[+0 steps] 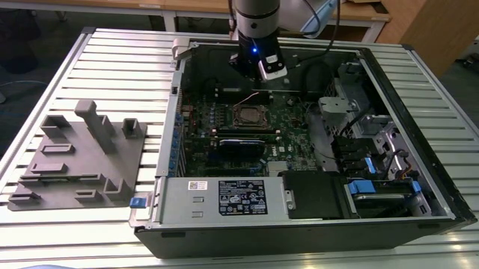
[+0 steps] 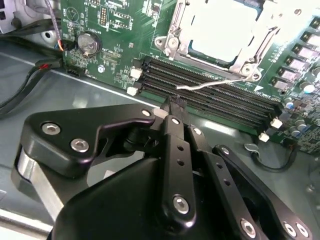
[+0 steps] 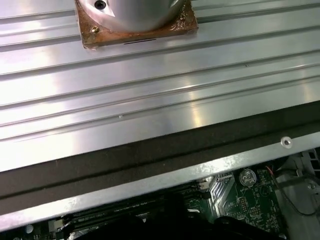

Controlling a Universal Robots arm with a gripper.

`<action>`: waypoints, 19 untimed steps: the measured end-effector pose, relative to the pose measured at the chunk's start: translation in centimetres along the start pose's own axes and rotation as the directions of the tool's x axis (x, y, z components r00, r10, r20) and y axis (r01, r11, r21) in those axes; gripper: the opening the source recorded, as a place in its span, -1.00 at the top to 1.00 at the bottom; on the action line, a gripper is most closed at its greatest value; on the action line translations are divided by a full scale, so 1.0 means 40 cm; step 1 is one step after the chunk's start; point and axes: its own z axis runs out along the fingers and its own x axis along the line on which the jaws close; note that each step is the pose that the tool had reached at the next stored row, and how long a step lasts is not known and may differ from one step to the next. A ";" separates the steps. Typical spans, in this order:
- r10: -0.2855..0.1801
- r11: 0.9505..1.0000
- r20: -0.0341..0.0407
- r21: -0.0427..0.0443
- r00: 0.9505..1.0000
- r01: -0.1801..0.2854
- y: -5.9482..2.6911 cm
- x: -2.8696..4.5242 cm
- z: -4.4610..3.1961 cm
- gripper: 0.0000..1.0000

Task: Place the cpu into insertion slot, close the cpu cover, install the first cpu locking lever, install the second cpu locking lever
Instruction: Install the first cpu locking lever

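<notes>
Exterior view: gripper point(image 1: 259, 81) is hovering inside the open computer case point(image 1: 299, 241), at 12 o'clock from the insertion slot point(image 1: 249, 116) on the green motherboard point(image 1: 292, 134), not touching it. Grey fixture block point(image 1: 75, 151) is lying at 9 o'clock from the case on the slatted table point(image 1: 112, 61).

Second wrist view: black fingers point(image 2: 170, 145) are closing together at the tip, gripping nothing. The cpu point(image 2: 220, 30) is sitting in the slot, with the cpu cover point(image 2: 247, 55) lying down around it. A thin wire lever point(image 2: 215, 84) is running between the cover and the long memory slots point(image 2: 220, 102).

First wrist view: a round metal base point(image 3: 135, 10) is standing on the table beside the case's edge.
</notes>
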 end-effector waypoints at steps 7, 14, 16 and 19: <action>0.000 1.000 0.003 -0.001 1.000 0.000 -0.017 0.020 0.000 0.79; 0.000 1.000 0.005 0.000 1.000 0.000 -0.028 0.031 0.025 0.79; 0.000 1.000 0.005 0.000 1.000 0.000 -0.030 0.032 0.034 0.79; 0.000 1.000 0.006 0.000 1.000 0.000 -0.034 0.033 0.046 0.79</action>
